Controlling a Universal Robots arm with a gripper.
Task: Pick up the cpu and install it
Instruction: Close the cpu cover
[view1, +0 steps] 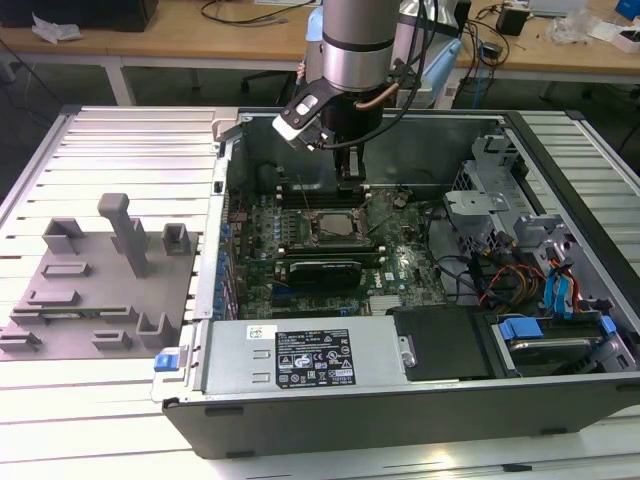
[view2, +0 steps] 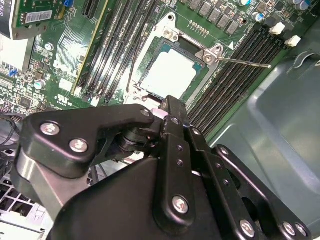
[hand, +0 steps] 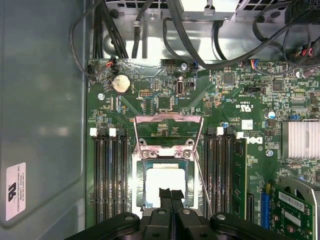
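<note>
**Cpu seated in the socket, hand closed above it**

We see a slatted silver metal surface (view1: 120, 150) carrying a dark-grey computer case (view1: 400, 425) that lies open on its side. A silver cylindrical robot arm (view1: 355, 40) stands over the case at twelve o'clock in the exterior view. At nine o'clock of the case, on the surface, sits a grey plastic fixture (view1: 90, 290) with posts and slots. Inside the case lies the green motherboard (hand: 150, 100). The black hand (hand: 170, 194) hangs over the board's middle, its two fingertips pressed together with nothing between them. Just beneath is the square black socket (hand: 142, 175), whose hinged metal frame (hand: 167, 119) stands open. The cpu (hand: 162, 177), a small flat silvery-grey square chip, lies flat inside that socket in both wrist views. The fingertips hover over its edge, and we cannot tell whether they touch it. A thin metal lever (view2: 245, 62) juts out beside the socket.
</note>
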